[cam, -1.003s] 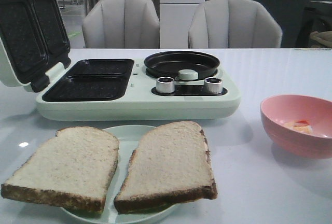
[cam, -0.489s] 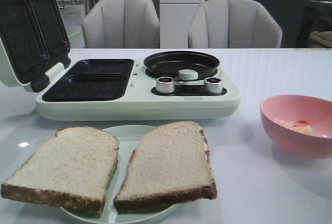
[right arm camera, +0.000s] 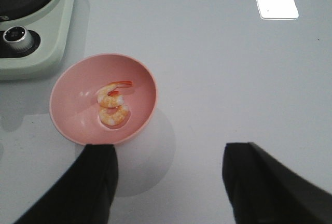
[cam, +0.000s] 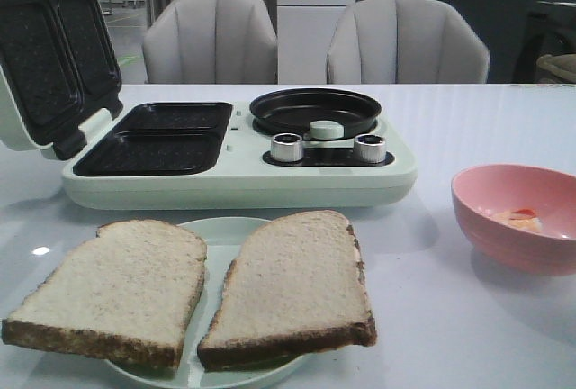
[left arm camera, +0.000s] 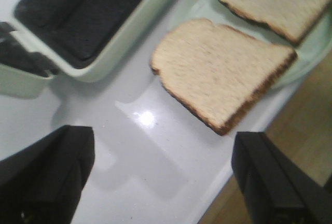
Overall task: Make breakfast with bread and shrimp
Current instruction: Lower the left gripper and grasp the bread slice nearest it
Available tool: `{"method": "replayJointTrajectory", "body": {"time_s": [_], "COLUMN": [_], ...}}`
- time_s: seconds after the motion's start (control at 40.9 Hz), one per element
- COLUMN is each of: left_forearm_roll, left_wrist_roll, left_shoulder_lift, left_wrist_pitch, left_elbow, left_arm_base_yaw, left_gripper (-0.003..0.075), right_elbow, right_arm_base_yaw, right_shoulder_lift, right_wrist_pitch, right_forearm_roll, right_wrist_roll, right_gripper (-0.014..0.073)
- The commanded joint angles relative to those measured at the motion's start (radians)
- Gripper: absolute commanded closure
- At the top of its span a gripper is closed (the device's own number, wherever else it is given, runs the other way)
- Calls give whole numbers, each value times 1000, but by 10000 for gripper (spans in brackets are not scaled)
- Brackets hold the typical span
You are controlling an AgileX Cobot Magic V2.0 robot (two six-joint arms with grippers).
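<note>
Currently nothing is being held: left gripper point(left arm camera: 155, 177) is hanging with jaws wide apart over bare table point(cam: 450, 317), just short of the nearer bread slice; right gripper point(right arm camera: 168, 182) is hovering equally wide, just short of the pink bowl point(right arm camera: 67, 125).

Risks, judged:
- Breakfast maker point(cam: 238, 177): its hinged lid point(cam: 49, 56) is standing open at the table's left side; an arm carrying bread to the dark ribbed sandwich wells point(cam: 157, 137) could be knocking it.
- Bread point(cam: 292, 285): two slices are overhanging the pale green plate point(cam: 225, 231) near the table's front edge. Soft, porous crumb with a dark crust; a hard pinch is likely to be denting or tearing it, and a drag could be pulling the plate off the edge.
- Bowl: smooth, rounded, light-looking, sitting to the right of the breakfast maker; fingers reaching in could be tipping or sliding it.
- Shrimp point(right arm camera: 113, 105): two small curled, glossy pieces are lying touching at the bowl's bottom; probably slippery, easy to be squeezing out of the grip.
</note>
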Motion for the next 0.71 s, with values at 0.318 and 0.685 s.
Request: {"method": "replayJointTrajectory", "body": {"time_s": [0.318,0.685], "left_forearm_roll": [790,1172], "left_wrist_roll": [-532,-949], "left_shoulder_lift": [415,704], "left_wrist_pitch": [-15,41], "left_elbow": [17,11], "left_arm_base_yaw": [-359,-361], "left_gripper": [139,139], "right_elbow": [-27,-27], "right_arm_base_yaw": [-4,-4], "right_shoulder_lift": [10,10], "right_wrist_pitch": [-78,-78], "right_forearm_roll": [-8,-8], "right_wrist_roll": [-6,-6], "right_gripper": [51,51]}}
